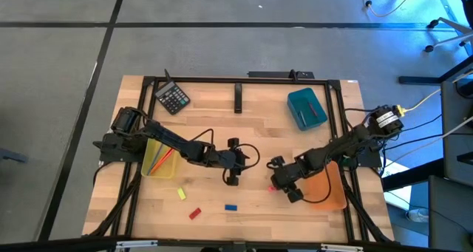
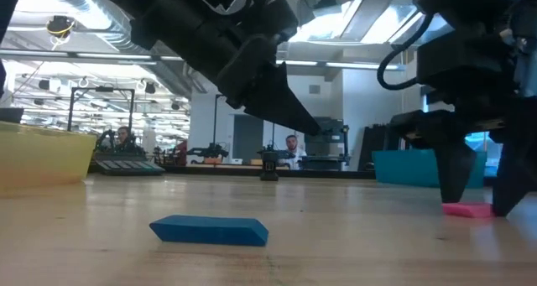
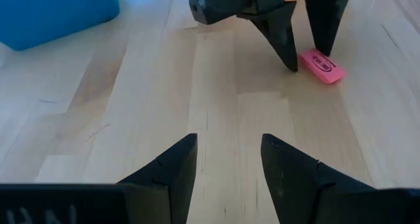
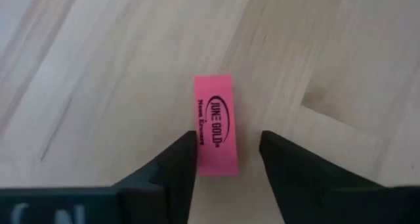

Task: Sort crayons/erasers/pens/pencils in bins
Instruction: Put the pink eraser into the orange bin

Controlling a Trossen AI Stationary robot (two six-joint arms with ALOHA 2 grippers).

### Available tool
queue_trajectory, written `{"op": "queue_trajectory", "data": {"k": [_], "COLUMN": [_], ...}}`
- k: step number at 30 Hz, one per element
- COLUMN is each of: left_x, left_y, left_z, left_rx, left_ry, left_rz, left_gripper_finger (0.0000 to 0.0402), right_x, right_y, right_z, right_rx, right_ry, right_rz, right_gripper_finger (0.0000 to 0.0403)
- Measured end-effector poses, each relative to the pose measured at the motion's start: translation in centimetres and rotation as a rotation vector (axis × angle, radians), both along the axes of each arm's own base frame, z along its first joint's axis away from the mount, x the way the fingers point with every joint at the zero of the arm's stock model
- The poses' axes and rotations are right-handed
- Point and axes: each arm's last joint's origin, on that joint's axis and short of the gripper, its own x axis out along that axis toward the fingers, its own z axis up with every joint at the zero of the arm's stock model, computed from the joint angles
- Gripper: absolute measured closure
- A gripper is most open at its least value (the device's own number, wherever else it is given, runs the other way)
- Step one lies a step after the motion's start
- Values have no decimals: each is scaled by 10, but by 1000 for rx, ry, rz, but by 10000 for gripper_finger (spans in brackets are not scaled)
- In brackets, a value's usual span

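The pink eraser (image 4: 214,122) lies flat on the wood near the orange bin (image 1: 332,189). My right gripper (image 4: 226,142) is open and lowered over it from above, its fingers on either side of the eraser's end; the left wrist view shows this gripper too (image 3: 307,56). My left gripper (image 3: 226,145) is open and empty, held above the table's middle (image 1: 233,169), pointing toward the right gripper. The yellow eraser (image 1: 181,193), red eraser (image 1: 195,213) and blue eraser (image 1: 230,206) lie flat near the table's near edge. The yellow bin (image 1: 159,159) holds a few sticks; so does the teal bin (image 1: 307,108). My right gripper comes down from above with its fingers across the pink eraser's end (image 4: 216,161), which lies flat on the table. One fingertip (image 4: 187,145) stands right at the eraser's long edge, and the other shows a gap. Whether either finger touches it, I cannot tell.
A black calculator (image 1: 174,98) sits at the far left of the table. A small dark post (image 1: 238,98) stands at the far middle. The black frame rails (image 1: 222,80) run round the tabletop. Bare wood lies between the two grippers. People sit in the room behind the table.
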Motion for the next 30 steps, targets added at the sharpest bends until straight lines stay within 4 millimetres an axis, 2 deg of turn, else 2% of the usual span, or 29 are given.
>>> {"op": "queue_trajectory", "data": {"k": [11,18,26,30], "left_x": [0,1,1,6], "left_y": [3,4,3,2], "left_z": [1,1,1,9], "left_rx": [27,27,24,-10], "left_ry": [-12,-13,-20,-112], "left_rz": [45,49,50,44], "left_gripper_finger": [240,240,240,240], "right_x": [0,-6,-28,-38], "right_y": [-1,-8,-21,-26], "right_z": [2,25,53,68], "right_rx": [-19,-91,-209,-194], "right_ry": [-20,-100,-110,-131], "right_rz": [-9,-67,-128,-155], "right_gripper_finger": [345,345,345,344]}}
